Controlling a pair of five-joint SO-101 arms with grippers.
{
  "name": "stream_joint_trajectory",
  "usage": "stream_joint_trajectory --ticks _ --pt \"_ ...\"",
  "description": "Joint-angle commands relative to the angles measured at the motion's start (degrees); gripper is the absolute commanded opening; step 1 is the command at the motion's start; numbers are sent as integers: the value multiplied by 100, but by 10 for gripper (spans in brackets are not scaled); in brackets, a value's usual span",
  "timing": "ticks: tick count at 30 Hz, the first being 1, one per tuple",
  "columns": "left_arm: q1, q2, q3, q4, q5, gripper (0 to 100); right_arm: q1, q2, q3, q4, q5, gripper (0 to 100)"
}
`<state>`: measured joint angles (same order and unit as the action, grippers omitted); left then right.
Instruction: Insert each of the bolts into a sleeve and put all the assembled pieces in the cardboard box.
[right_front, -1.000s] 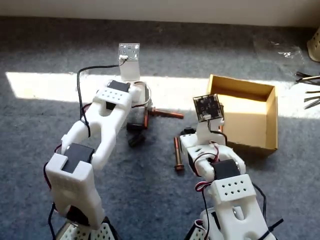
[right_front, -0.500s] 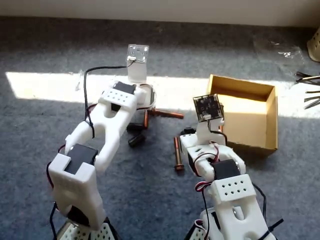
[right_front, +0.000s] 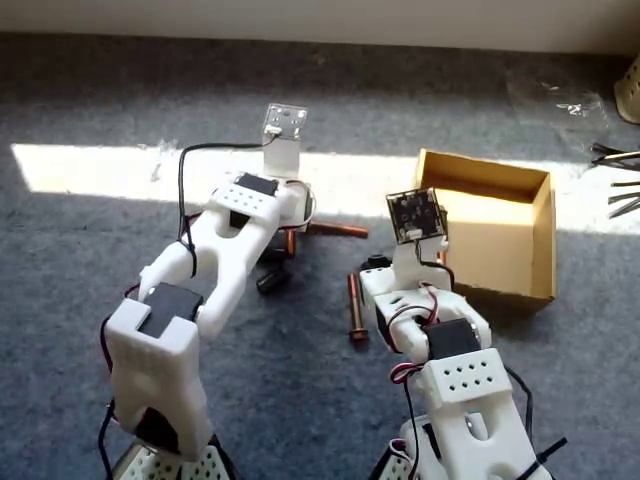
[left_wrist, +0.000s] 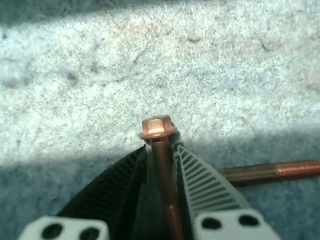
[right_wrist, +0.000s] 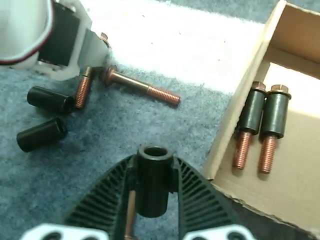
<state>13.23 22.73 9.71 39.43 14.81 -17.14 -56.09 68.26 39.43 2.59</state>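
Left claw: the left claw (left_wrist: 161, 149) is part open around a copper bolt (left_wrist: 161, 170), with one ribbed finger on each side of the shank. The hexagonal head pokes out just past the fingertips, over the sunlit strip of the grey carpet (right_front: 80, 250).
Right claw: the right claw (right_wrist: 153, 162) grips a black sleeve (right_wrist: 152, 182) between its fingers. The sleeve's open end faces the camera.
Cardboard box: the cardboard box (right_front: 485, 175) sits open on the carpet beside the right arm, on the side away from the left arm.
In the box: one assembled piece (right_wrist: 251, 112) and a second assembled piece (right_wrist: 274, 112) lie side by side near the box wall. Each is a bolt with a dark sleeve pushed up under its head and bare thread sticking out.
Loose bolt: the loose bolt (right_wrist: 140, 86) lies flat on the carpet between the left claw and the box, close to the claw.
Third bolt: the third bolt (right_front: 355, 305) lies between the two arms, just beside the right one.
Loose sleeves: one spare sleeve (right_wrist: 50, 100) and another spare sleeve (right_wrist: 41, 134) lie near each other beside the left claw. The nearer one is just beside the threaded end of the bolt between the left fingers (whether they touch, I cannot tell).
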Motion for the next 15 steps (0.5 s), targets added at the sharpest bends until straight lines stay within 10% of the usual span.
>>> stream_joint_trajectory --ticks 1,15 --pt "75 101 -479 -105 -114 102 22 -119 -48 -154 70 5" --pt "-48 110 -514 -123 -105 98 22 -119 -48 -154 70 5"
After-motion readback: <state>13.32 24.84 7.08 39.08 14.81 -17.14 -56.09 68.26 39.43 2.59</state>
